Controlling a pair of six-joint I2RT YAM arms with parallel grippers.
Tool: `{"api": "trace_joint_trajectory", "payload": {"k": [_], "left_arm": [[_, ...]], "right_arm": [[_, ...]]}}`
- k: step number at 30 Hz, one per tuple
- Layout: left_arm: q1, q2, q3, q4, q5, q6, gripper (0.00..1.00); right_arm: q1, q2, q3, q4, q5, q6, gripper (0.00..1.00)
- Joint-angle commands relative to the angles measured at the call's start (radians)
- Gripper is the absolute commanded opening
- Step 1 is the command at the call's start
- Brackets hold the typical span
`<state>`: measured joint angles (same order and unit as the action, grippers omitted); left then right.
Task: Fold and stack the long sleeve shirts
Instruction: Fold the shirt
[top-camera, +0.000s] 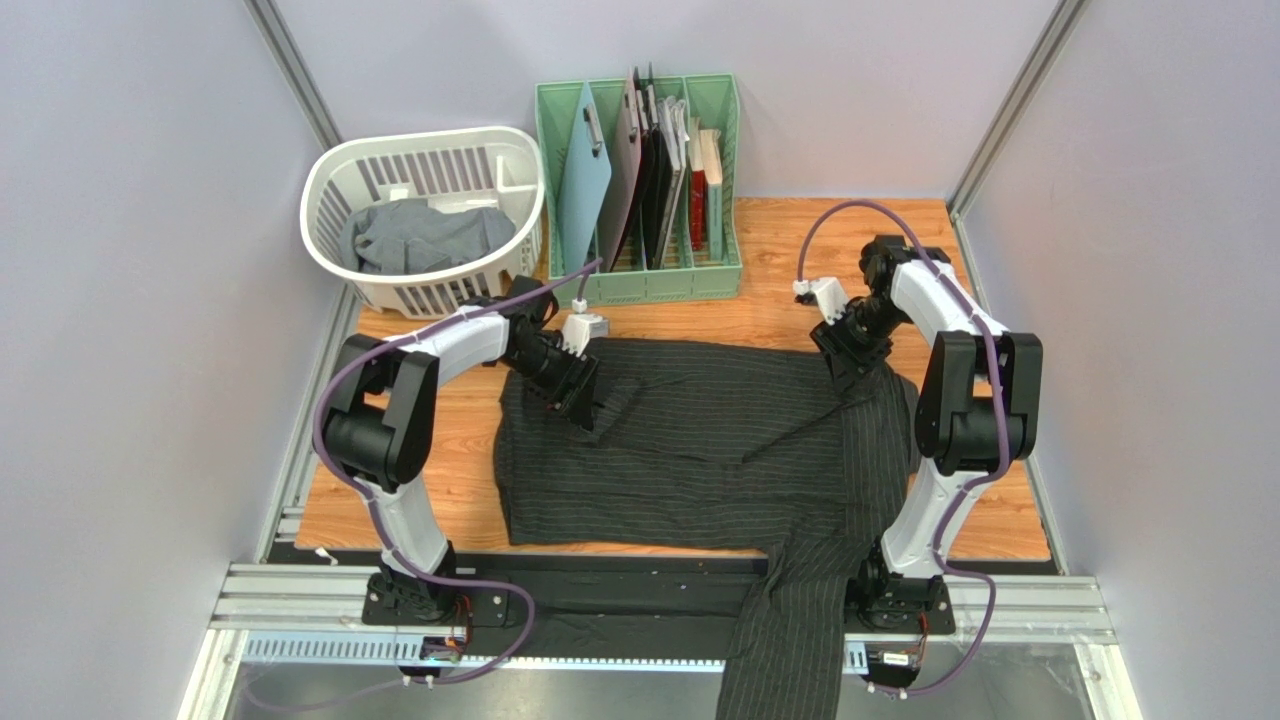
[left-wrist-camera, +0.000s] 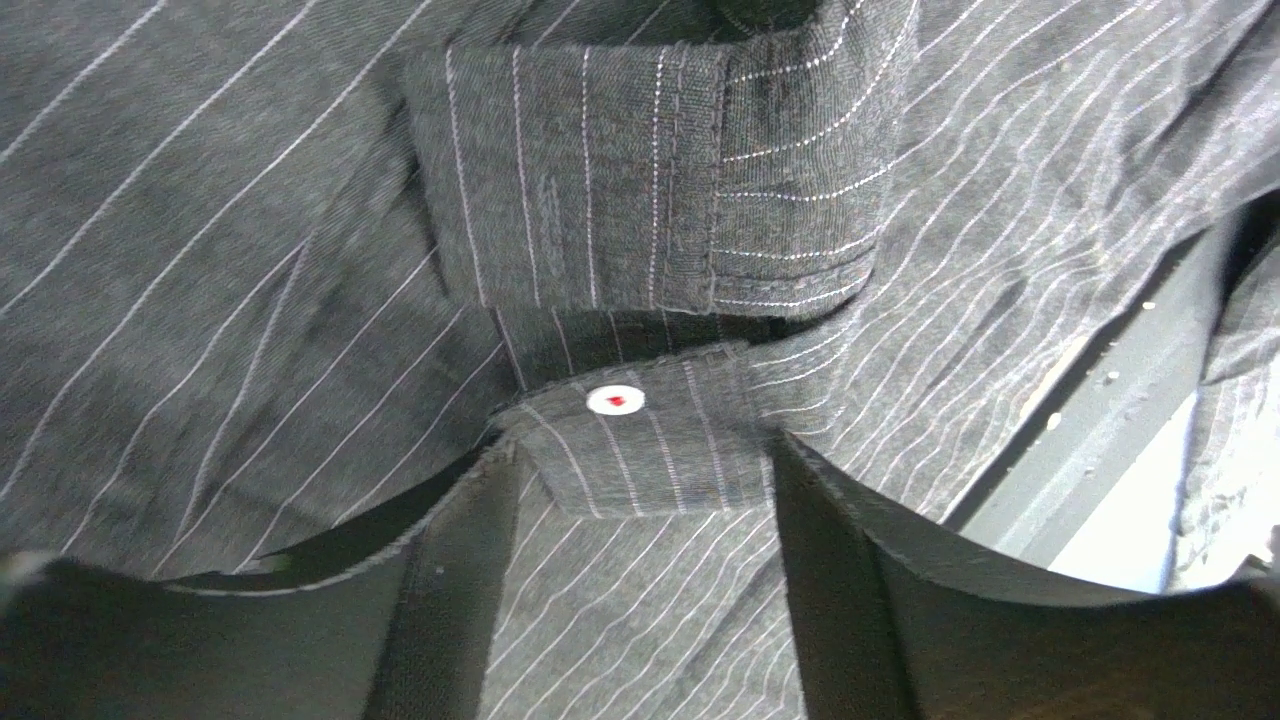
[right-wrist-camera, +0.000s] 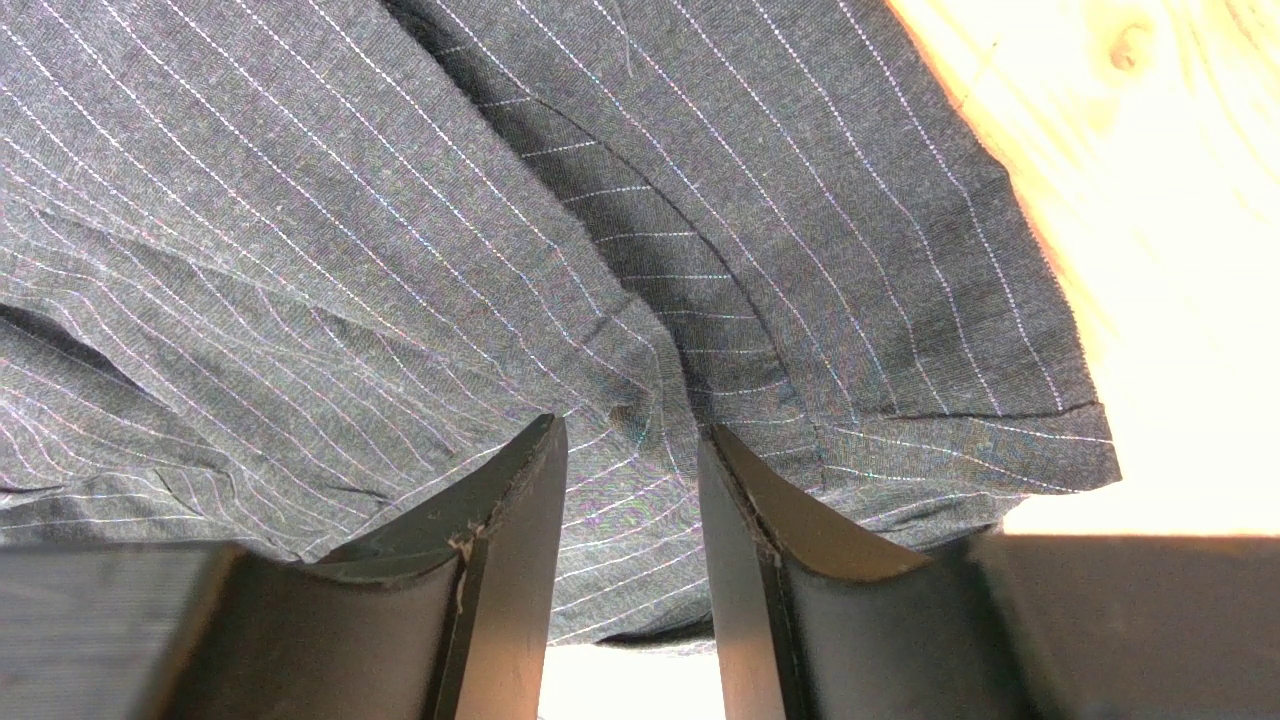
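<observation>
The black pinstriped shirt (top-camera: 706, 443) lies spread wide across the middle of the wooden worktop (top-camera: 992, 525), rumpled rather than flat. One long sleeve (top-camera: 781, 645) trails off the near edge, over the metal rail between the two arm bases. Up at the shirt's far left corner the left end effector (top-camera: 579, 393) is right down on the cloth. Its wrist camera shows the jaws standing wide, and a small fabric tab with a white button (left-wrist-camera: 615, 399) sits in the gap between the dark fingers (left-wrist-camera: 458, 585). Just beyond the tab there's a folded, stitched band of the same striped cloth (left-wrist-camera: 646, 165). Over at the far right corner the right end effector (top-camera: 845, 360) is low on the shirt too. Here the jaws are parted only narrowly, with nothing between the fingers (right-wrist-camera: 511, 555), and striped fabric with a curved seam lies just behind them. The cloth's edge stops there against bare wood. The second shirt, the plain grey one (top-camera: 428, 236), is bunched up inside the white laundry basket (top-camera: 323, 203) at the far left of the worktop, well apart from the black one. Just beside the basket, a green rack (top-camera: 721, 278) holds flat boards and folders standing on edge.
</observation>
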<state>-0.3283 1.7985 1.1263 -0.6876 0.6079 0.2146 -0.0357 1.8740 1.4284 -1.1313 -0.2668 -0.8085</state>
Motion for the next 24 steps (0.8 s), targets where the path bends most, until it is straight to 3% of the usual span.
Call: {"api": "trace_joint_trajectory", "payload": {"k": [1,4,6,9,10,12,13,17,22,23,24], "left_arm": [[0.002,0.019,0.041,0.043,0.09,0.006,0.65],[0.002,0.024,0.041,0.062,0.087,0.008,0.64],[0.002,0.025,0.04,0.069,0.087,0.008,0.58],[0.0,0.013,0.04,0.072,0.087,0.008,0.38],[0.0,-0.001,0.041,0.071,0.09,0.011,0.25],[0.0,-0.017,0.05,0.062,0.082,0.011,0.12],[-0.002,-0.039,0.053,0.054,0.079,0.014,0.0],[-0.006,-0.102,0.047,0.025,0.066,0.045,0.0],[-0.006,-0.123,0.018,0.019,0.012,0.048,0.03],[-0.006,-0.111,0.018,0.022,0.004,0.048,0.06],[-0.008,-0.09,0.017,0.04,-0.005,0.028,0.25]], "right_arm": [[-0.001,-0.032,0.02,-0.005,-0.025,0.014,0.43],[-0.001,-0.024,0.02,-0.004,-0.026,0.019,0.43],[-0.001,-0.019,0.02,-0.005,-0.031,0.022,0.43],[-0.001,-0.015,0.021,-0.002,-0.034,0.023,0.43],[-0.001,-0.013,0.021,-0.002,-0.032,0.026,0.43],[-0.001,-0.01,0.023,-0.002,-0.032,0.028,0.41],[-0.001,-0.006,0.024,0.001,-0.032,0.028,0.41],[-0.001,0.004,0.024,0.001,-0.028,0.029,0.35],[-0.001,0.01,0.032,0.002,-0.031,0.032,0.35],[0.0,0.011,0.036,0.001,-0.031,0.034,0.35],[0.0,0.011,0.038,-0.002,-0.031,0.034,0.35]]}}
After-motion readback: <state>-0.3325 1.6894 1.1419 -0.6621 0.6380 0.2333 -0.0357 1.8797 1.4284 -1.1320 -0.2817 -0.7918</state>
